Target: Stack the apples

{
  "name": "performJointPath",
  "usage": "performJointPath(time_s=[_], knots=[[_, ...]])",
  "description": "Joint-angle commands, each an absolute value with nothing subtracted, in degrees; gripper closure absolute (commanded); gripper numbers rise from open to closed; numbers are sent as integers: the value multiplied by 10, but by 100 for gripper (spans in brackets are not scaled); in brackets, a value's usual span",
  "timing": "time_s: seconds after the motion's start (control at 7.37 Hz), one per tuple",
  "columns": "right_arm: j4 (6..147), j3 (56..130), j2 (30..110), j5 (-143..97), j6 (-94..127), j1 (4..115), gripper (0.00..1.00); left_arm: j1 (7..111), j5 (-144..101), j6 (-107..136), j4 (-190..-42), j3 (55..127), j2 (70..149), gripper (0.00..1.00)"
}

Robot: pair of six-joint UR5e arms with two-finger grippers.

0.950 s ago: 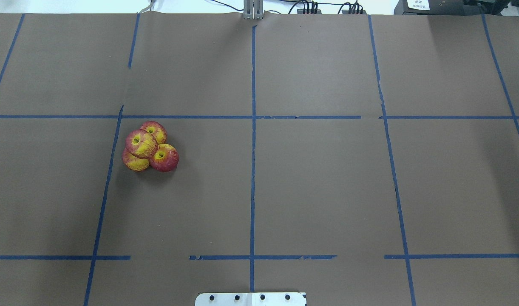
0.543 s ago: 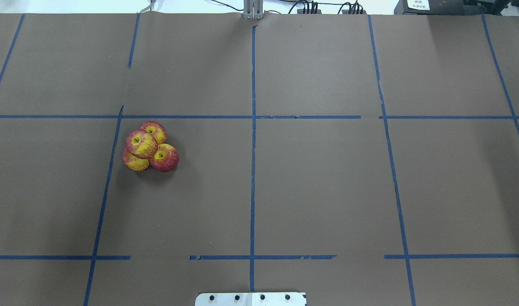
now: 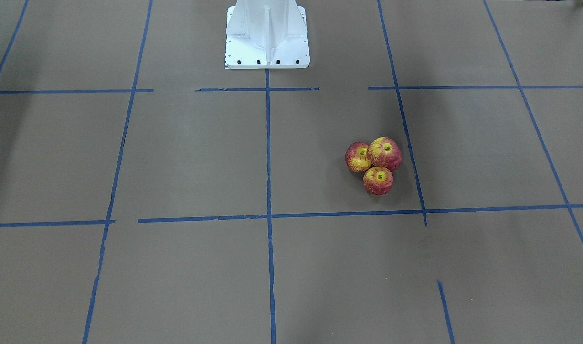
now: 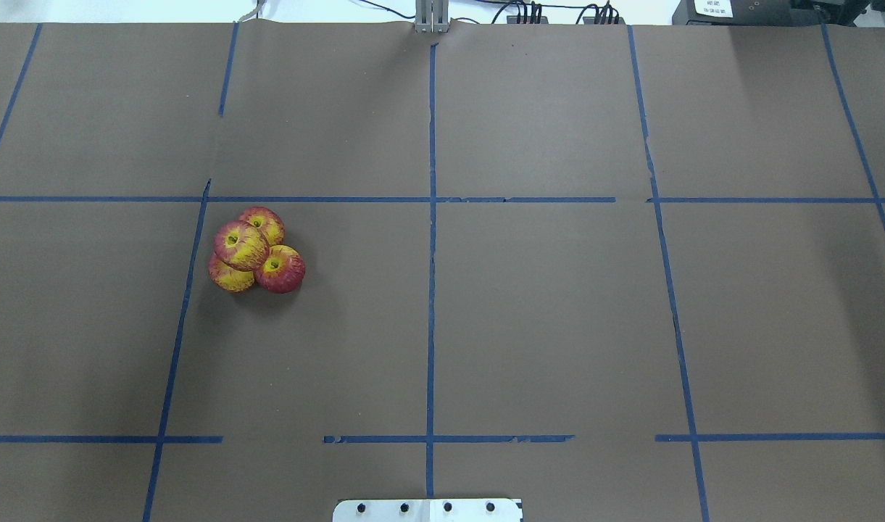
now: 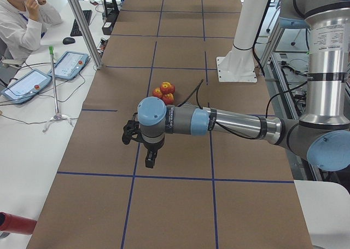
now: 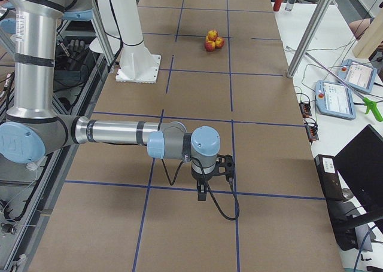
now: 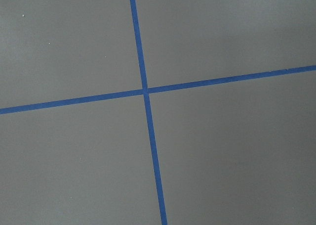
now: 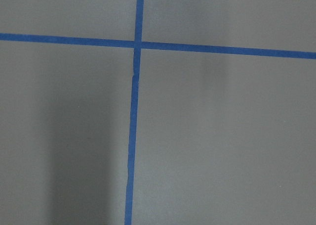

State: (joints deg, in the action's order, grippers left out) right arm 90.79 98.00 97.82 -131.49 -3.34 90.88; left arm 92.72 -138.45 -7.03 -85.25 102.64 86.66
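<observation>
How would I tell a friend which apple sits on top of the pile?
On the brown table, find the cluster of apples on the robot's left side. The top apple rests on the other three, raised above them.

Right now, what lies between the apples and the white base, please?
Between apples and base lies only brown paper crossed by blue tape, as the front-facing view shows.

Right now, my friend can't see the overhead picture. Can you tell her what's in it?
Four red-and-yellow apples sit bunched together left of centre, one perched on the other three. The brown table under them is crossed by blue tape lines.
</observation>
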Motion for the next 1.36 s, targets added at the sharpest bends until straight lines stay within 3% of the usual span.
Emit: performJointPath(time_s=[0.0,1.22], knots=[[908,980,978,-1315,-33,909,0,927,-1385,-70,-852,1027,867,0],[908,980,978,-1315,-33,909,0,926,-1386,-69,-846,1011,864,0]])
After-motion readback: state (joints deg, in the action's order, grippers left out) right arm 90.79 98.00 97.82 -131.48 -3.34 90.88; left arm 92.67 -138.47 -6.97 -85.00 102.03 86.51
